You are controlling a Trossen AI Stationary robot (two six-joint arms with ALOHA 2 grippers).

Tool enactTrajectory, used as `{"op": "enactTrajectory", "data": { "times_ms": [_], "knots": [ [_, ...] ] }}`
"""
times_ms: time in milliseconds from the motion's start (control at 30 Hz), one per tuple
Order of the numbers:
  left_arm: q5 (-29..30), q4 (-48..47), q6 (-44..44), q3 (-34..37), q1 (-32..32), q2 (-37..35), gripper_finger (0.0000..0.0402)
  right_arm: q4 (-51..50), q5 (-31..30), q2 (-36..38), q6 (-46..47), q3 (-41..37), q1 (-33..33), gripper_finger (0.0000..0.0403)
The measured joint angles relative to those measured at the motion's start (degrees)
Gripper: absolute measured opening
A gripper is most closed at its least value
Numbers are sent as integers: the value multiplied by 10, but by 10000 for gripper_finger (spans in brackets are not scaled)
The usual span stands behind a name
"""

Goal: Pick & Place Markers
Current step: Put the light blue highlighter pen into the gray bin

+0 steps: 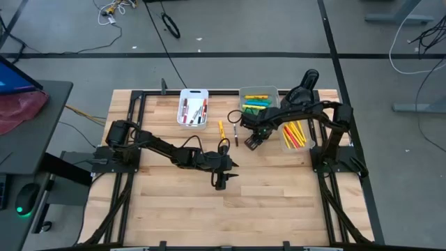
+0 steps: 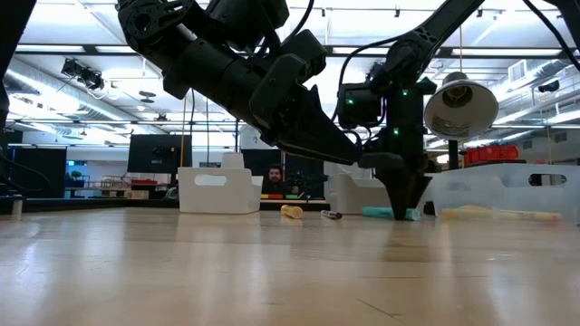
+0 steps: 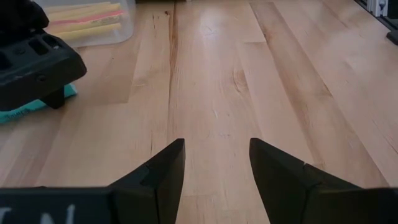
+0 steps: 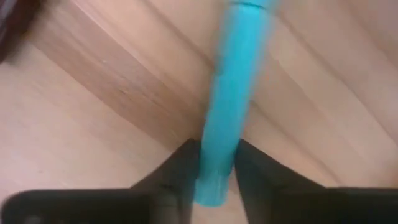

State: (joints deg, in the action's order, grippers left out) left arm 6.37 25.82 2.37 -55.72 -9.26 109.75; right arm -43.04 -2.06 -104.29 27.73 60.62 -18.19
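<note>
**Right gripper closes around a teal marker**

The right gripper [image 4: 216, 171] is down at the wooden table [image 1: 279, 202], and its two fingers press on both sides of a teal marker [image 4: 229, 93] that lies flat on the wood, near the bin of yellow markers [image 1: 296, 134]. The left gripper [image 3: 216, 168] waits above the table middle, fingers apart and holding nothing.
</note>
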Motion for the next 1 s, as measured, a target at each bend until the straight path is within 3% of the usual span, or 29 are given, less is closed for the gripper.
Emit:
{"op": "enactTrajectory", "data": {
  "times_ms": [133, 333, 600, 800, 1000],
  "knots": [
    [0, 0, 0, 0, 0, 0, 186, -11, 0, 1, 5, 1, 21, 45],
    [0, 0, 0, 0, 0, 0, 186, -72, 17, 25, 18, 26, 70, 43],
    [0, 0, 0, 0, 0, 0, 186, -170, -104, 74, -26, 151, 98, 49],
    [0, 0, 0, 0, 0, 0, 186, -200, -155, 71, -150, 248, 34, 48],
    [0, 0, 0, 0, 0, 0, 186, -203, -165, 48, -316, 252, -75, 48]
  ]
}}
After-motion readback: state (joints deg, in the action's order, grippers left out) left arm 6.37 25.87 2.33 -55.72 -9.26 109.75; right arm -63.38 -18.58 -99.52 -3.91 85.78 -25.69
